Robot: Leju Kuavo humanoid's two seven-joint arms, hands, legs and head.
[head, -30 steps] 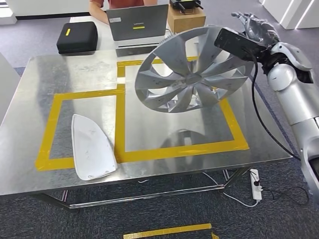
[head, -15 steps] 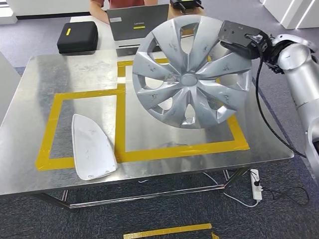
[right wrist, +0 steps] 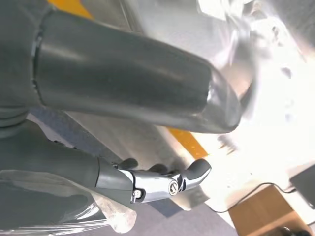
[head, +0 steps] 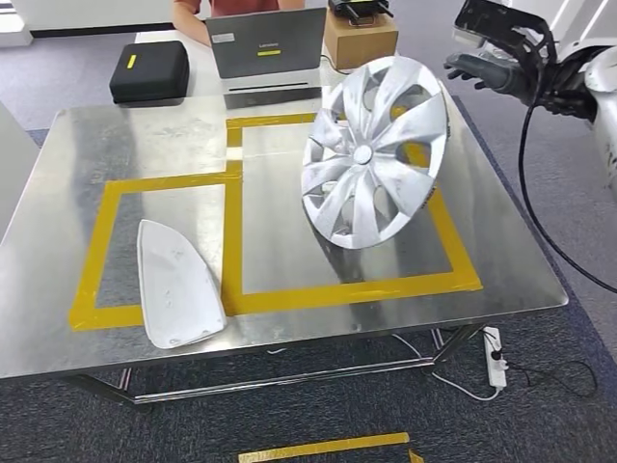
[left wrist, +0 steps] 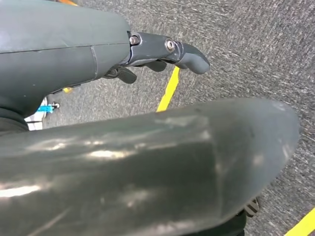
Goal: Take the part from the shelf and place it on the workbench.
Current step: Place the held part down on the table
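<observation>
A silver hubcap point(head: 375, 149) stands tilted on its lower rim inside the right yellow-taped square of the metal workbench point(head: 72, 174). Nothing holds it. My right hand point(head: 486, 68) hovers above and to the right of it, fingers stretched out and empty, a gap between them and the rim. In the right wrist view the same hand point(right wrist: 122, 93) holds nothing, with a blurred silver shape point(right wrist: 241, 29) beyond it. My left hand point(left wrist: 141, 162) hangs over grey carpet with nothing in it, fingers extended.
A white curved panel point(head: 176, 285) lies in the left taped square. Behind the bench are a laptop point(head: 265, 43), a black case point(head: 149, 70), a cardboard box point(head: 360, 37) and a person point(head: 218, 8). A power strip point(head: 495, 357) lies on the floor at the right.
The hubcap has left my right hand, dropped and tipped up onto its rim on the bench. My right hand has risen and pulled back to the right, now empty.
</observation>
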